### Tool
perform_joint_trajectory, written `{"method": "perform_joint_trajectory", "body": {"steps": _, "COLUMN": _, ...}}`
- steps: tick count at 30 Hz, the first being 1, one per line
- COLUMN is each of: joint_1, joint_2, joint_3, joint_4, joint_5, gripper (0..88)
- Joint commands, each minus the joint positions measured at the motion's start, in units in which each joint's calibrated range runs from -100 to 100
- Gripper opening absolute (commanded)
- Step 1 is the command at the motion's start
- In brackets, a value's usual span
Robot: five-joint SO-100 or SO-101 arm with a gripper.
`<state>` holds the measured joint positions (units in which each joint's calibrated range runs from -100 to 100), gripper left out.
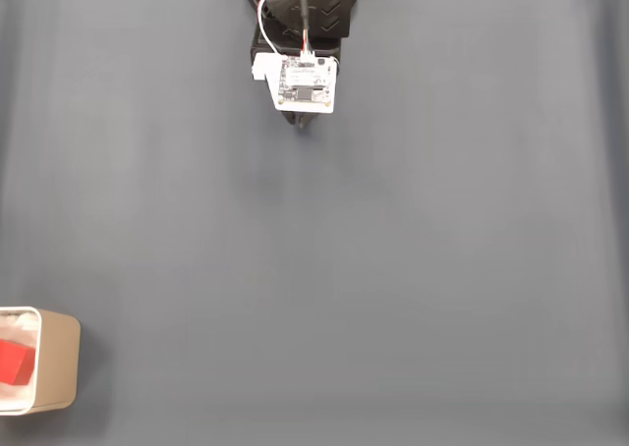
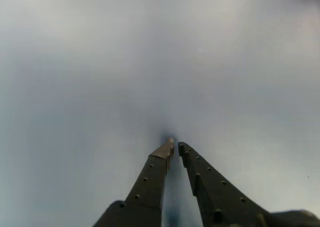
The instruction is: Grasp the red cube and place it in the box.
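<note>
- In the fixed view the red cube [image 1: 14, 361] is seen lying inside the box [image 1: 61, 360], at the lower left edge of the picture, so the placing is judged to be done.
- The arm [image 1: 303, 24] is folded up at the top centre of that view, well apart from the box.
- In the wrist view the gripper [image 2: 176, 146] is seen with its 2 fingers nearly closed and nothing between them; only a thin gap is left at the tips.
- The step in hand is judged to be the rest at home: the arm is best kept folded and clear of the box, so that neither box nor cube is nudged.
- The cube is bright red with plain matte faces, and only part of it is shown by the frame edge.
- The box has tan outer walls, rounded corners and a white rim and inside.
- The mat [image 1: 393, 269] is a dark grey sheet with a fine, even, dull surface.
- The fingers [image 2: 147, 179] are dark, tapered and dotted with small holes.
- A white circuit board [image 1: 307, 83] with cables is carried on the wrist.
</note>
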<state>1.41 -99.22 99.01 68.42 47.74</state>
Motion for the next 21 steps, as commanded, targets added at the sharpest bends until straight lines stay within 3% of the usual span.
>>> {"method": "perform_joint_trajectory", "body": {"steps": 1, "joint_1": -0.3, "joint_2": -0.6, "joint_3": 0.8, "joint_4": 2.4, "joint_5": -0.1, "gripper": 0.0}}
{"method": "perform_joint_trajectory", "body": {"steps": 21, "joint_1": -2.3, "joint_2": -0.7, "joint_3": 0.8, "joint_4": 7.2, "joint_5": 0.3, "gripper": 0.3}}
